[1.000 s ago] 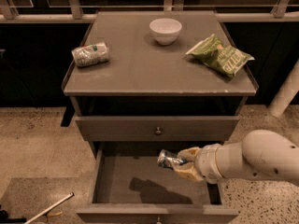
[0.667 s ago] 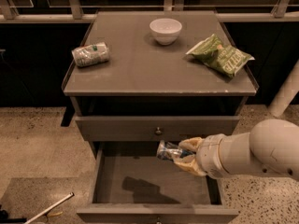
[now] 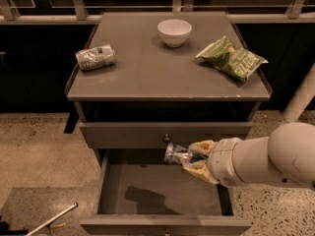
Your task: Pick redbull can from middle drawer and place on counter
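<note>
My gripper (image 3: 193, 158) comes in from the right on a thick white arm and is shut on the redbull can (image 3: 178, 154). The can lies sideways in the fingers, silver top pointing left, lifted above the floor of the open middle drawer (image 3: 162, 191). It hangs just below the knobbed drawer front (image 3: 166, 133). Its shadow falls on the drawer floor. The counter (image 3: 162, 68) is the grey-brown cabinet top above.
On the counter lie a white-and-green can (image 3: 95, 57) on its side at the left, a white bowl (image 3: 174, 32) at the back middle, and a green chip bag (image 3: 233, 58) at the right. A white stick (image 3: 51, 219) lies on the speckled floor at lower left.
The gripper has raised the can from low in the drawer up toward the knobbed drawer front, moving slightly left. Counter items have not moved.
</note>
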{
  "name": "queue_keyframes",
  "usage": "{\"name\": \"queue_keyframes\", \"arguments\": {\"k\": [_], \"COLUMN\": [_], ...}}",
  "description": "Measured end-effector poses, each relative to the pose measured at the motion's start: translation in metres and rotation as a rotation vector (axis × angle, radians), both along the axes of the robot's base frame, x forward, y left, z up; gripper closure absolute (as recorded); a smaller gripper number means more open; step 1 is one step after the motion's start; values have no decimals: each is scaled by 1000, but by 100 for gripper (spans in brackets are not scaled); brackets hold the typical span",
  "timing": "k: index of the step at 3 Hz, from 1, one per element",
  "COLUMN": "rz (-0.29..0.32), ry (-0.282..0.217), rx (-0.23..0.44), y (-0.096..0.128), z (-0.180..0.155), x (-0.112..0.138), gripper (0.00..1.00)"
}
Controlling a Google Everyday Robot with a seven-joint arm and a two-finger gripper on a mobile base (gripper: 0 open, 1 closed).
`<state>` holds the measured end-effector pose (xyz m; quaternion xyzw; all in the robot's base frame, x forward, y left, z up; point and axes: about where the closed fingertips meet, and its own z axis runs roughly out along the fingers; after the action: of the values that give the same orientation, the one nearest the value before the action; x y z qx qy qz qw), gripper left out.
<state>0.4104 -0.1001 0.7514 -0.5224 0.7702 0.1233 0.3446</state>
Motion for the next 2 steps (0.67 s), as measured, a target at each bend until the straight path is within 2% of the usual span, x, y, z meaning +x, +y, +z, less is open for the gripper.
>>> {"name": "queue_keyframes", "arguments": {"k": [1, 2], "rz": [28, 71], "ry": [-106, -182], "rx": [-64, -117], "y": [15, 34], "z": [53, 102], "x": [-3, 6], "gripper": [100, 100]}}
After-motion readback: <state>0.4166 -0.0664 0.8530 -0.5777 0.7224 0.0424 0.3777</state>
